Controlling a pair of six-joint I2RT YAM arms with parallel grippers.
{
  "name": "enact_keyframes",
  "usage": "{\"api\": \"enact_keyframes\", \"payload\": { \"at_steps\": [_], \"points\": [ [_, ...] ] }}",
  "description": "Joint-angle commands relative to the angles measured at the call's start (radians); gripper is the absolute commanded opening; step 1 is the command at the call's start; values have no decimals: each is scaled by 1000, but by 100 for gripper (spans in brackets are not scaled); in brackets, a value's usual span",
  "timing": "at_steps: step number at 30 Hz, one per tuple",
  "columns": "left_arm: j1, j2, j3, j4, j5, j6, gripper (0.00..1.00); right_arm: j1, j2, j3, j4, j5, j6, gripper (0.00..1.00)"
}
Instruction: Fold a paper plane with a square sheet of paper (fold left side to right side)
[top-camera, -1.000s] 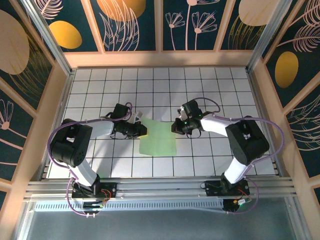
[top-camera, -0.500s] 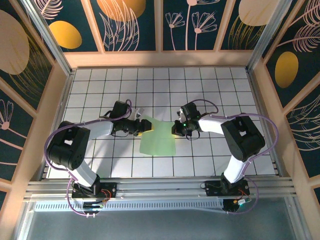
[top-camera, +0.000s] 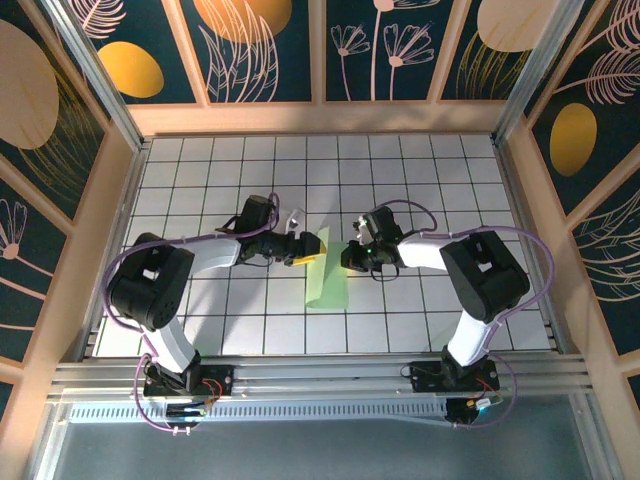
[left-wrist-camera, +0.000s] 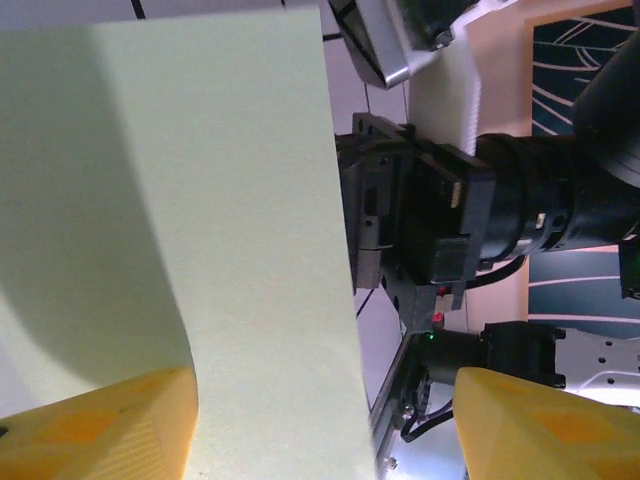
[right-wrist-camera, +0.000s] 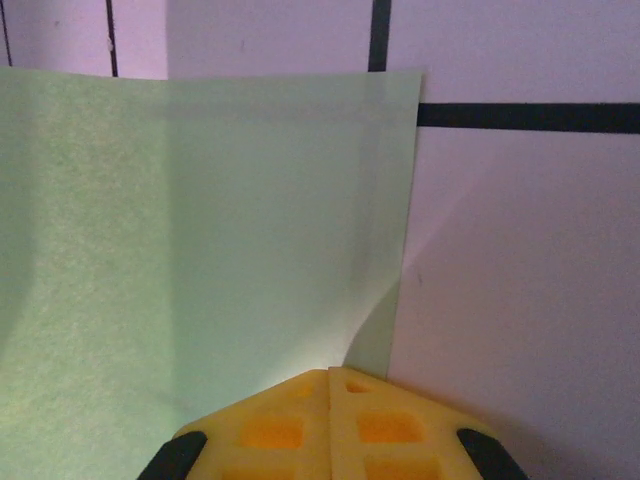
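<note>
The square sheet of paper (top-camera: 328, 282) is pale green and looks narrow from above, its left part lifted and curled over toward the right. In the left wrist view the paper (left-wrist-camera: 200, 200) stands as a tall curved flap between my yellow fingers (left-wrist-camera: 95, 430). My left gripper (top-camera: 308, 248) (left-wrist-camera: 325, 390) is open at the sheet's upper left, and the flap leans by one finger. My right gripper (top-camera: 350, 256) (right-wrist-camera: 330, 372) is shut, its tips pressed down on the paper (right-wrist-camera: 200, 220) near the right edge. The paper plane is not formed.
The white tiled table (top-camera: 420, 180) has black grid lines and wooden walls on three sides. An aluminium rail (top-camera: 320, 375) runs along the near edge. The right arm's black wrist (left-wrist-camera: 450, 220) sits close behind the raised flap.
My left gripper moved right, carrying the sheet's left edge up and over, and its jaws opened. The sheet now looks about half as wide. The right gripper stayed put.
</note>
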Motion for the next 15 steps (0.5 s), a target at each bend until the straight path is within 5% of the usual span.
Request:
{"api": "enact_keyframes", "payload": {
  "at_steps": [1,6,15],
  "points": [
    [-18,38,33,51,24,-29,68,7,24,-53,2,18,30,7],
    [-22,62,33,40,-7,-24,64,7,0,-71,37,12,48,7],
    [-32,85,45,-13,-83,0,26,7,-55,-90,107,0,78,6]
  ]
}}
